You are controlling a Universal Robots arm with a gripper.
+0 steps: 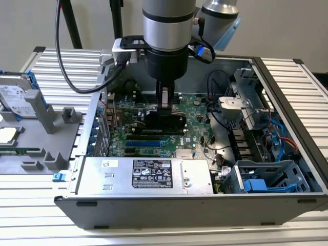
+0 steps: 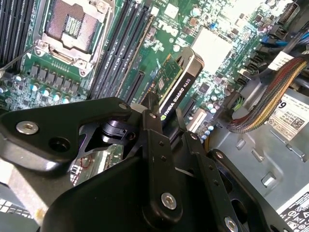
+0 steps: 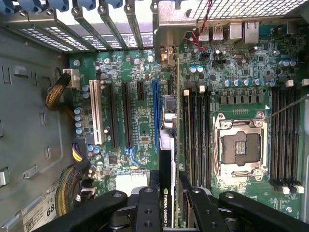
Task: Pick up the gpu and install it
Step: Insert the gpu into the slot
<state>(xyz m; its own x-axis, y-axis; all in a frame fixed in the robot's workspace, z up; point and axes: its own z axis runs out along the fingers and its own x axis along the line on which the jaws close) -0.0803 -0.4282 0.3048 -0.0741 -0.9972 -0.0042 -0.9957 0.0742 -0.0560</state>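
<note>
Reaching down, hand (image 1: 164, 104) gripping gpu (image 2: 176, 82)

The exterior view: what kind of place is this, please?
Probably a robotics test bench for computer assembly: an open computer case lies on a ribbed metal table, a hard drive rests in a grey fixture, and the gripper holds the gpu.

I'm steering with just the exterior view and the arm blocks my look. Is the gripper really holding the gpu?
Observer: Yes. In both wrist views the gripper is shut on the gpu, with one finger on each face.
Operator: Where is the gpu over the board?
Observer: In the first wrist view it runs right beside the blue slot, between that and the memory slots.
</note>
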